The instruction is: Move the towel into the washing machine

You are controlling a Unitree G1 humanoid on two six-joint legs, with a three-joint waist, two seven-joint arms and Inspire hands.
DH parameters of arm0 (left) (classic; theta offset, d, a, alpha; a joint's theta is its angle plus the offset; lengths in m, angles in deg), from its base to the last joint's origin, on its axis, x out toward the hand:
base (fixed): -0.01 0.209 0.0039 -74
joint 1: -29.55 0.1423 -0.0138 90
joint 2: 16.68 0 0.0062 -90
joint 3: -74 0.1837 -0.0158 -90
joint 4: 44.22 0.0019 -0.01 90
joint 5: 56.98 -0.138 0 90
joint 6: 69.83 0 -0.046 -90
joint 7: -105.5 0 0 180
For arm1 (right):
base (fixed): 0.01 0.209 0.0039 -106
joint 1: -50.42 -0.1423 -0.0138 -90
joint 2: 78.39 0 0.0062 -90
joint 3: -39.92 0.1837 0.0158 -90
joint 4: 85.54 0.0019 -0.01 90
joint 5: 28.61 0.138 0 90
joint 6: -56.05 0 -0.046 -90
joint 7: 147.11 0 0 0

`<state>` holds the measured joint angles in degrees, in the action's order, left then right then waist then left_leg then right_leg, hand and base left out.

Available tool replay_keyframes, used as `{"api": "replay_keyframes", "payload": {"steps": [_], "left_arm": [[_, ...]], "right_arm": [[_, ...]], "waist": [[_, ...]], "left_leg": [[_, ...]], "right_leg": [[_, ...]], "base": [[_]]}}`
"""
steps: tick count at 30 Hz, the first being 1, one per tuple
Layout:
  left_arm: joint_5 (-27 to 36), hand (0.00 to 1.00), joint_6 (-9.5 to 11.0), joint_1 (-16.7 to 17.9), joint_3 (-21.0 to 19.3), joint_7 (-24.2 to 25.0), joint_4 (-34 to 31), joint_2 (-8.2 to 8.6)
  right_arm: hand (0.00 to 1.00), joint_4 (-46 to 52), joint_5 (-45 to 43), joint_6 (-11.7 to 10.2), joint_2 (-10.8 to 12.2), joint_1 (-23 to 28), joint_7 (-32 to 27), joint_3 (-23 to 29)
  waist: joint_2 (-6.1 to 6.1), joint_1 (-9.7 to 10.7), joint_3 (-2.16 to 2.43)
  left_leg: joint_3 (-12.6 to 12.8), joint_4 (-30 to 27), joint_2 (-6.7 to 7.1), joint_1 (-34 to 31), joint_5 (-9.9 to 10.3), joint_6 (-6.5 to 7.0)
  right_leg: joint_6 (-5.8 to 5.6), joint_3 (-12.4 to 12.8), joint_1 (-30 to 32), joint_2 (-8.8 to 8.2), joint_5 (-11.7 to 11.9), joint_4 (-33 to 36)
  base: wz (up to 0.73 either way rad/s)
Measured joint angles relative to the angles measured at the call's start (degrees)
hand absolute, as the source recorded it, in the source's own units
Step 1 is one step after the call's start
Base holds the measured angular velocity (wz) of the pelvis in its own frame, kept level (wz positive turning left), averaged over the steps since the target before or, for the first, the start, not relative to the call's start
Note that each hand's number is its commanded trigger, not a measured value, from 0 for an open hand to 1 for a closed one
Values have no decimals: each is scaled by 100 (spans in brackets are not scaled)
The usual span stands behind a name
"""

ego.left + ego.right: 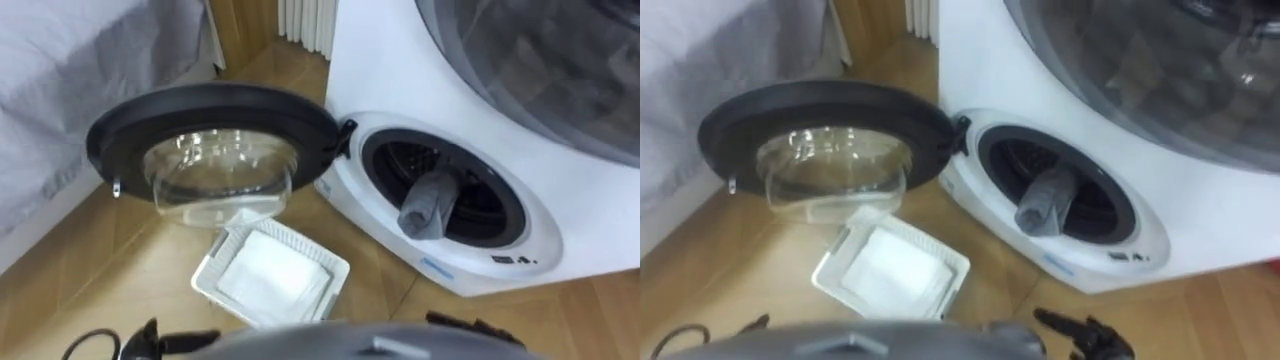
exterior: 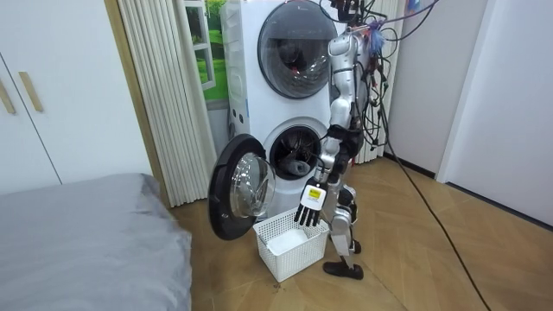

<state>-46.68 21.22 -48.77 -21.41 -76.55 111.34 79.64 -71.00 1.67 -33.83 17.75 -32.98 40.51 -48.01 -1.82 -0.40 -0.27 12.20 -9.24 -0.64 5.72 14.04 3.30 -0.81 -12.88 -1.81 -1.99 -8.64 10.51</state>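
A grey towel lies in the mouth of the lower washing machine drum, one end drooping over the front rim. The round door stands swung wide to the left. No hand touches the towel. I stand beside the machine, facing the door and the basket. In the room view my left hand hangs by my side above the basket with straight fingers and holds nothing. A dark shape low at the right edge looks like my right hand.
A white slotted basket sits on the wooden floor below the door, white inside. A second drum is stacked above. A grey bed lies to my left, with a curtain beside the machine.
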Motion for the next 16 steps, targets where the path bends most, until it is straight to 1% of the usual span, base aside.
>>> {"api": "replay_keyframes", "payload": {"steps": [3,5,8,13,16], "left_arm": [[-329,0,-48,-84,0,7,-20,2],[-612,0,-112,-125,-1,-5,-19,3],[-773,0,-147,-214,-1,-19,13,18],[-872,0,-238,-218,-24,-22,30,57],[-871,0,-240,-218,-153,-69,64,117]], "right_arm": [[0,-87,-374,16,22,-66,18,-90],[0,-94,-548,11,23,-95,51,-92],[0,-121,-659,17,15,-108,68,-91],[0,-119,-757,23,15,-107,68,-79],[0,-110,-804,21,4,-107,65,-81]], "waist": [[-9,-1,-4],[-8,14,-28],[-4,7,-30],[16,9,-41],[26,-8,-51]], "left_leg": [[-6,3,0,56,2,-3],[-10,1,-8,120,7,-12],[-10,-1,-16,130,9,-16],[-8,0,-30,146,14,-28],[17,10,-35,163,17,-33]], "right_leg": [[-1,16,-48,6,1,-3],[-1,10,-118,12,1,-8],[0,16,-129,23,1,-7],[0,38,-138,43,0,-9],[1,178,-139,63,0,-7]], "base": [[0],[0],[0],[0],[-3]]}}
